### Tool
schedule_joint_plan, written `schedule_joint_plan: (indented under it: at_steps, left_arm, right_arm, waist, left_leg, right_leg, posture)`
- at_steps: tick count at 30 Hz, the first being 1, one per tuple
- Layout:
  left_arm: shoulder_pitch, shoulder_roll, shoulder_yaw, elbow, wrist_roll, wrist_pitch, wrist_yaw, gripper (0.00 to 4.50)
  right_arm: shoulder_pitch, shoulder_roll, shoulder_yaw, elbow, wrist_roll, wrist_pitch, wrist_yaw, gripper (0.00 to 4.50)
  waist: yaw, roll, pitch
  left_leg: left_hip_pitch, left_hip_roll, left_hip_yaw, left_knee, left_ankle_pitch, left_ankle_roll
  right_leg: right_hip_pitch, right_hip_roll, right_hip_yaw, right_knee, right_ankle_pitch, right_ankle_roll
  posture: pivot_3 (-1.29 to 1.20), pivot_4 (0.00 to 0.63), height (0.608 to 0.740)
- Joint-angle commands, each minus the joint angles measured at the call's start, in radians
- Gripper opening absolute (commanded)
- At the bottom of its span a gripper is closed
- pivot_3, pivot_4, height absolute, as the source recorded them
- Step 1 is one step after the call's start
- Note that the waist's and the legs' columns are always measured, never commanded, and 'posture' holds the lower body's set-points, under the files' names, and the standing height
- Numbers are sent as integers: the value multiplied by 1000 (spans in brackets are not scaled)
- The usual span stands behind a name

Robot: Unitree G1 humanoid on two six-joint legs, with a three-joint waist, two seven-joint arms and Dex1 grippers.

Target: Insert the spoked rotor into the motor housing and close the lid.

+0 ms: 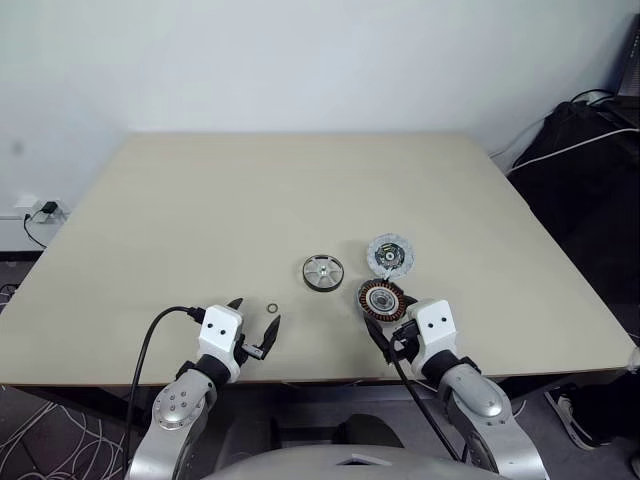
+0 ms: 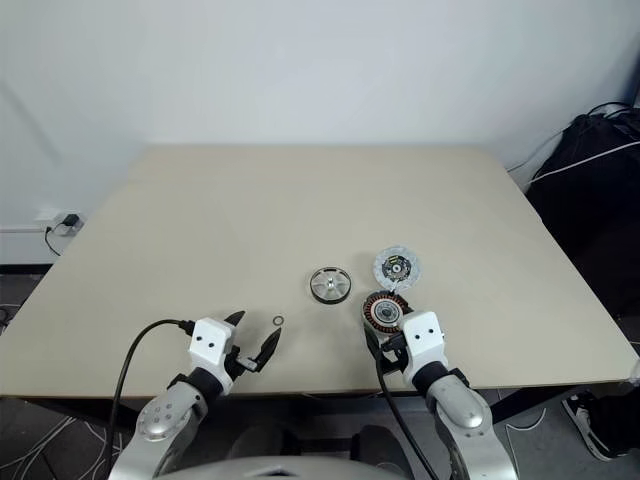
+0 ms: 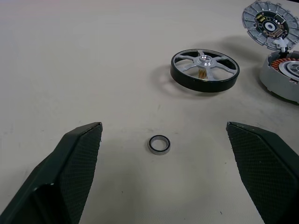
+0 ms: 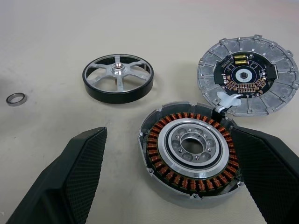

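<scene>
The spoked rotor [image 1: 323, 272], a silver wheel with a dark rim, lies flat near the middle of the table. To its right sits the motor housing [image 1: 381, 298], its copper windings and silvery centre facing up. The lid [image 1: 390, 254] lies just behind the housing with its dark patterned face up, joined to it by a short white lead. My right gripper [image 4: 168, 133] is open, and the housing lies just ahead of it, between its fingers' lines. My left gripper [image 3: 163, 126] is also open and empty, with the rotor further ahead to its right.
A tiny dark ring [image 3: 159, 144] lies on the table just ahead of the left gripper. The table's front edge [image 1: 320, 380] runs under both wrists. A black bag [image 1: 590, 150] and cables sit on the floor past the right edge.
</scene>
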Motion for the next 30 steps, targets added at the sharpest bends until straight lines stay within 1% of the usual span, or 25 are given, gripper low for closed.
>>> schedule_joint_plan:
  at_steps: [1,17,21,30]
  left_arm:
    - [-13,-7,-1,-46,2,-7,6,4478]
    - [-31,-29,10,-15,13,-5,45,4478]
    - [-65,-59,10,38,36,34,97,4478]
    - [-173,-76,-27,141,46,102,67,4478]
  right_arm:
    - [-11,-4,-9,-24,-1,-2,-1,4489]
    - [-31,9,5,0,-22,-19,-14,4489]
    - [-41,21,18,2,-32,-19,-23,4489]
    - [-45,33,27,-4,-44,-18,-33,4489]
  waist:
    - [0,0,0]
    - [5,0,0]
    - [6,-1,0]
    - [7,-2,-1]
  left_leg:
    - [0,0,0,0,0,0]
    - [0,0,1,0,0,0]
    - [1,0,1,0,0,0]
    - [1,0,1,1,0,0]
  right_leg:
    - [0,0,0,0,0,0]
    - [0,0,0,0,0,0]
    - [1,0,0,0,0,1]
    - [1,1,0,0,2,4]
  posture:
    - [0,0,740]
    - [0,0,740]
    - [0,0,740]
    - [0,0,740]
